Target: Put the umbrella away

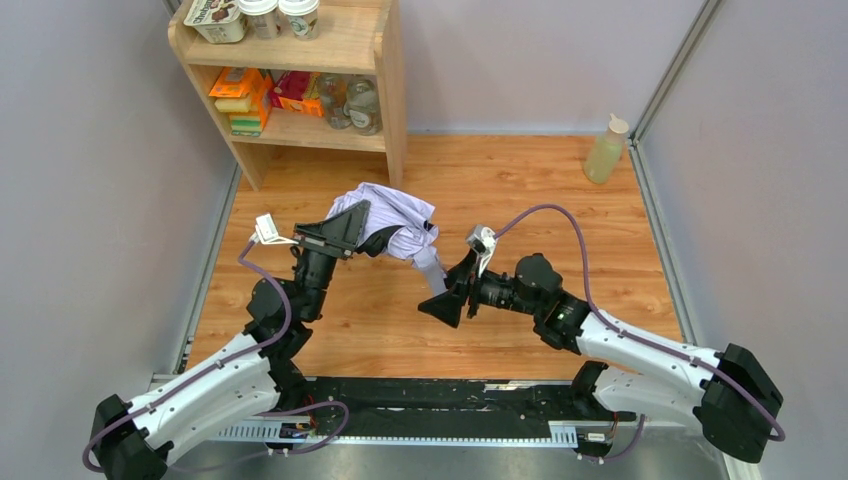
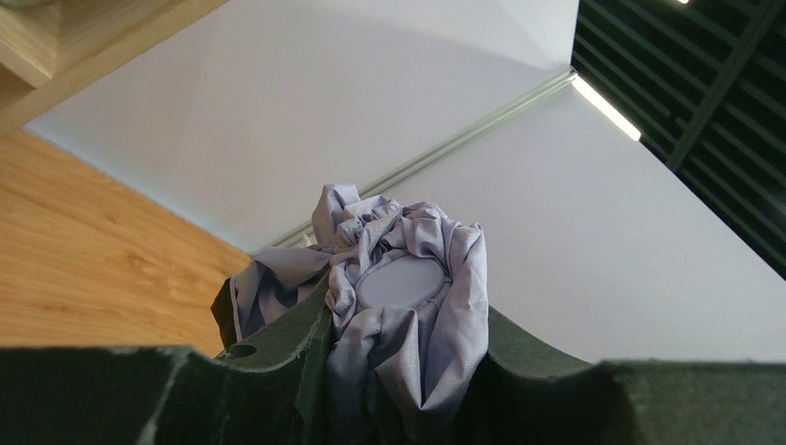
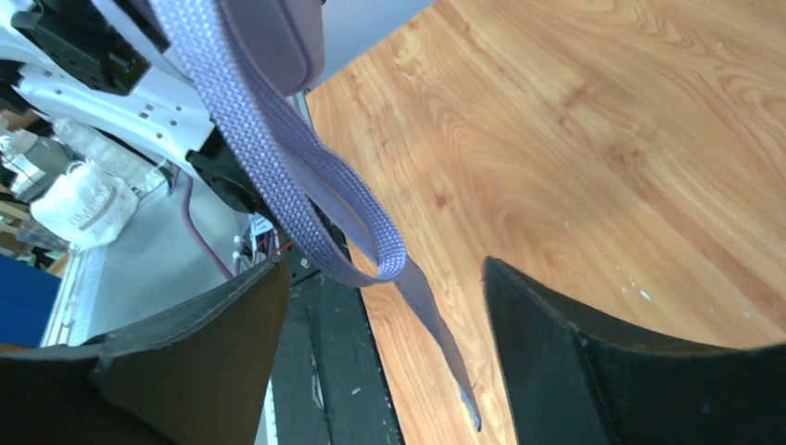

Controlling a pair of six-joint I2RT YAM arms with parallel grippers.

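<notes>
Top external: holds the bunched umbrella (image 1: 395, 222) just in front of the shelf (image 1: 392, 90), left fingers (image 1: 335, 232) clamped on its fabric. Has right fingers (image 1: 446, 305) spread apart farther from the shelf, strap (image 3: 306, 213) dangling between them.

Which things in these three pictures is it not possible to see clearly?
- Top view: ribs and shaft of the umbrella, buried in its crumpled canopy.
- Left wrist view: what exactly the left gripper pinches, covered by canopy folds.
- Right wrist view: the handle, cut off by the top edge.
- Top view: labels on the shelf, too small.
</notes>
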